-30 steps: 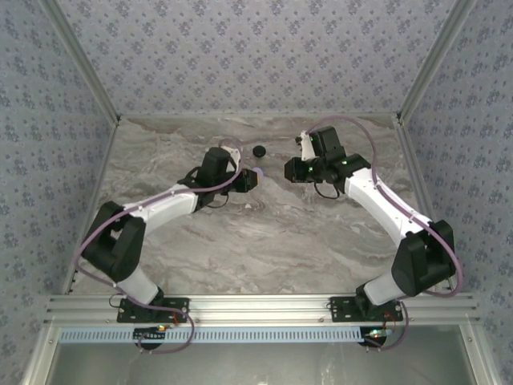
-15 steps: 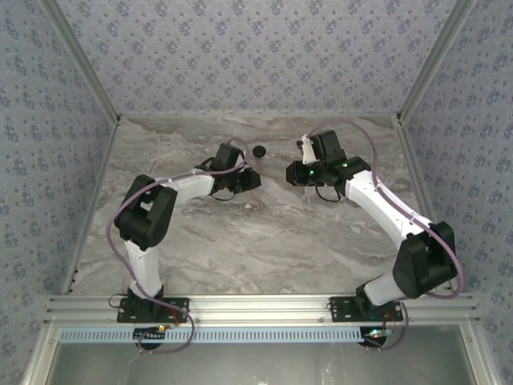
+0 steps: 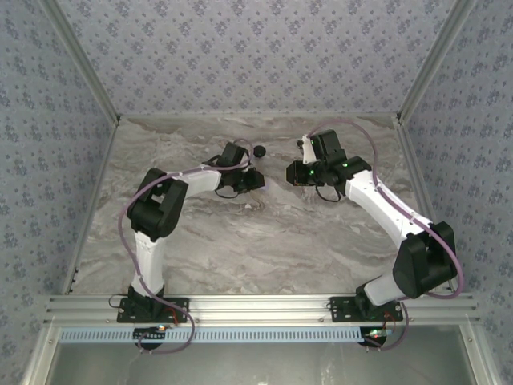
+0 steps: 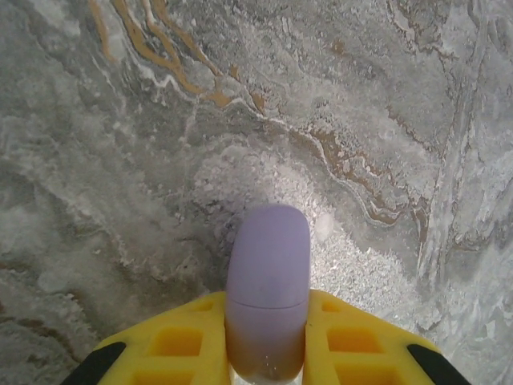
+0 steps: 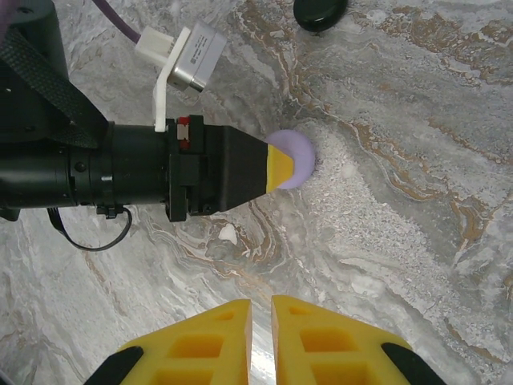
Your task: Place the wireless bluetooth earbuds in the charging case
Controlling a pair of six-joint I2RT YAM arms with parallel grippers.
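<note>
The left arm bends sharply at the elbow and reaches to mid-table (image 3: 240, 241). Its gripper (image 3: 256, 180) slants down, yellow fingers (image 4: 180, 345) pinching the lavender case (image 4: 268, 281) on edge. The right arm stretches in opposite, its gripper (image 5: 260, 333) facing the case, fingers almost pressed together and empty. A black disc (image 5: 319, 10) lies nearby.

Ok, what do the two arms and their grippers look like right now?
Both the left arm and right arm have white link shells, black joints and a purple cable alongside. The left gripper and right gripper have black bodies with yellow, square-pocketed fingers. Small green lights glow at the right wrist.
</note>
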